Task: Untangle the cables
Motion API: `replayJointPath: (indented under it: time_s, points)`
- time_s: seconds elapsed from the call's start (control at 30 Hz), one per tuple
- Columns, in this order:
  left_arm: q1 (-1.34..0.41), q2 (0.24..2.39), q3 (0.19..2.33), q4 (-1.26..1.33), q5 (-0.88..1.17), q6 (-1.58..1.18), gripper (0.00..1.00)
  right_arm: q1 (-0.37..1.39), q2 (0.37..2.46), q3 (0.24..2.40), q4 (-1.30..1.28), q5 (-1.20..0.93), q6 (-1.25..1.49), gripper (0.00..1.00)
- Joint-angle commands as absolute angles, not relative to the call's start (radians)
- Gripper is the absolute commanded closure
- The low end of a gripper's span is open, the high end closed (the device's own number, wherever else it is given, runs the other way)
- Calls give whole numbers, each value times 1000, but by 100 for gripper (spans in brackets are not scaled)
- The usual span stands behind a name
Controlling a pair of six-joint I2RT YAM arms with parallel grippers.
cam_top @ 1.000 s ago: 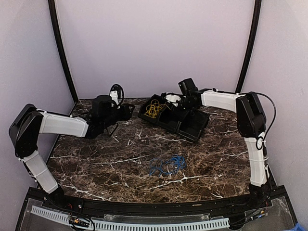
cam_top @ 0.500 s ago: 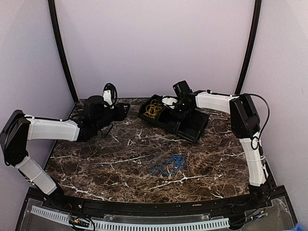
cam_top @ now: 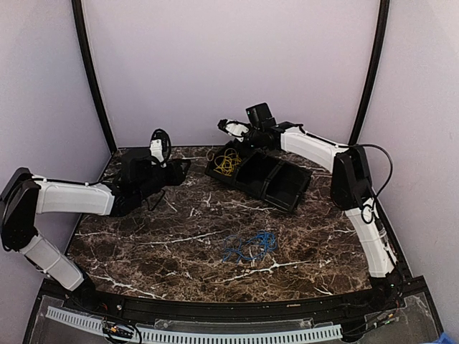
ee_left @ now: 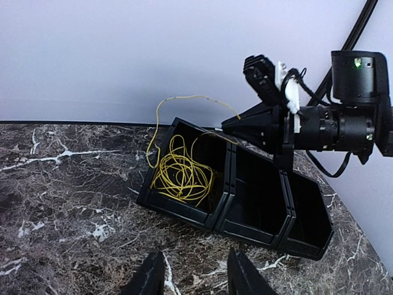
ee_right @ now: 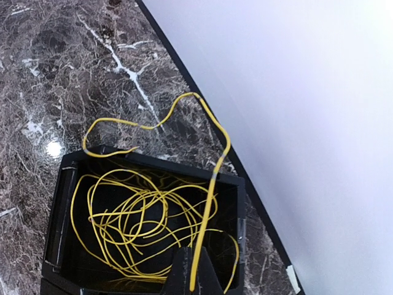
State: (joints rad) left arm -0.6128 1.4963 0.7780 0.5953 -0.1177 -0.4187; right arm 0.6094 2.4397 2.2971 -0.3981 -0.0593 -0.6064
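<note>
The yellow cable [cam_top: 228, 162] lies coiled in the left compartment of a black bin [cam_top: 287, 203]. My right gripper [cam_top: 224, 126] hovers above that compartment, shut on one yellow strand that loops up over the bin's back rim. The right wrist view shows the strand [ee_right: 212, 184] running up from between the closed fingers [ee_right: 184, 270], with the coil [ee_right: 135, 224] below. The blue cable [cam_top: 249, 246] lies loose on the table near the front middle, apart from both grippers. My left gripper [cam_top: 179, 169] is open and empty, left of the bin; it faces the coil [ee_left: 181, 175].
The black bin [ee_left: 184, 212] has three compartments; the middle and right ones look empty. The back wall stands close behind it. Black curved posts [cam_top: 92, 79] rise at both back corners. The right arm [ee_left: 344, 126] reaches over the bin.
My right gripper has risen and moved left over the bin's left compartment, lifting a yellow strand. My left arm has moved only slightly.
</note>
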Motion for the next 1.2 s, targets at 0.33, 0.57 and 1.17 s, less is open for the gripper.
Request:
replayJointPath:
  time_s: [0.33, 0.57, 1.17]
  points:
    - [-618, 1463, 766, 591, -132, -424, 62, 609, 2555, 2325, -289, -179, -495, 100]
    - [-618, 1484, 770, 593, -133, -427, 62, 607, 2556, 2320, -260, -181, -486, 96]
    - [-455, 1882, 1088, 502, 46, -615, 64, 609, 2049, 1858, -323, -189, -508, 26]
